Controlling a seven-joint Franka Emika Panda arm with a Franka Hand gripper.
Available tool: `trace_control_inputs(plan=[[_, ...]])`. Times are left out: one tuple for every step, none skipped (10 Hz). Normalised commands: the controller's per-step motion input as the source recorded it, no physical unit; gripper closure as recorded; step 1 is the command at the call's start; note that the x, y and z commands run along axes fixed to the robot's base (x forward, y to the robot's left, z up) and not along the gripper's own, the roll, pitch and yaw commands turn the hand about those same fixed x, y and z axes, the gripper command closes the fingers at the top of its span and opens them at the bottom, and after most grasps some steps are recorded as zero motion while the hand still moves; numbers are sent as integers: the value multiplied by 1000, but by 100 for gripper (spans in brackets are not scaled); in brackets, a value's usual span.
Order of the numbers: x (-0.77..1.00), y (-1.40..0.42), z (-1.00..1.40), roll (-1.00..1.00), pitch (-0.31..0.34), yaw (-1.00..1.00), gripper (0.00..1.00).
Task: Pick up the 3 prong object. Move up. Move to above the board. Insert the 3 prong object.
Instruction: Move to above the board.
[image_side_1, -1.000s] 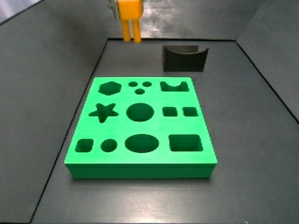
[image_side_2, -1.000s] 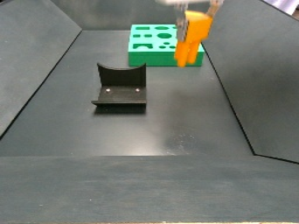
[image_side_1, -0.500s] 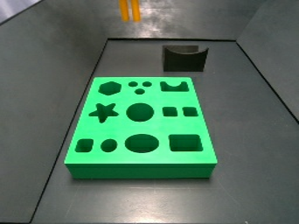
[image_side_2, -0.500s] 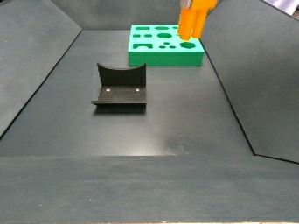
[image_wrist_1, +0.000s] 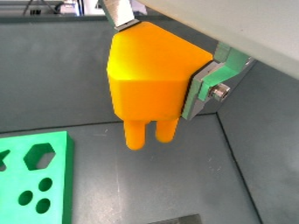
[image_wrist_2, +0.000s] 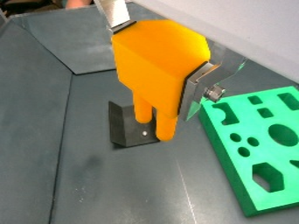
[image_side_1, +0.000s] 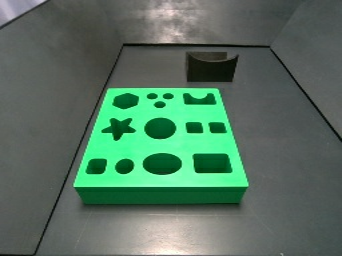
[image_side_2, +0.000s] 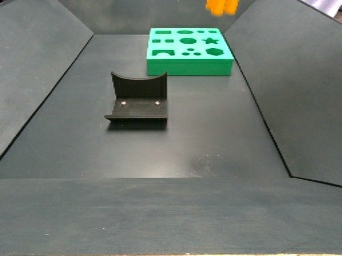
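Observation:
My gripper (image_wrist_1: 158, 66) is shut on the 3 prong object (image_wrist_1: 149, 74), an orange block with narrower prongs hanging below; it also shows in a wrist view (image_wrist_2: 158, 74). The silver fingers (image_wrist_1: 211, 83) clamp its sides. It hangs high above the dark floor. In a side view only its lower tip (image_side_2: 222, 6) shows at the top edge, and in the side view over the board it is out of view. The green board (image_side_1: 163, 140) with shaped cutouts lies flat on the floor and shows in both wrist views (image_wrist_2: 257, 140) to one side of the prongs, far below.
The dark fixture (image_side_1: 210, 65) stands on the floor beyond the board's far end; it also shows in a side view (image_side_2: 138, 98) and behind the prongs in a wrist view (image_wrist_2: 131, 127). Sloped dark walls enclose the floor.
My gripper has risen with the 3 prong object: it has left the top of one side view and only its tip shows in the other.

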Motion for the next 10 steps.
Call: trace_control_inputs(plan=[[5, -28, 1000, 112, 83, 49, 100], [9, -24, 821, 107, 85, 49, 100], [9, -21, 713, 104, 87, 50, 100], [9, -14, 495, 97, 85, 51, 100], [8, -9, 336, 92, 84, 51, 100], [226, -1000, -34, -57, 209, -1000, 100], [230, -1000, -57, -59, 206, -1000, 100], [249, -1000, -51, -69, 229, -1000, 100], [255, -1000, -49, -90, 254, -1000, 100], [264, -1000, -43, -64, 302, -1000, 100]])
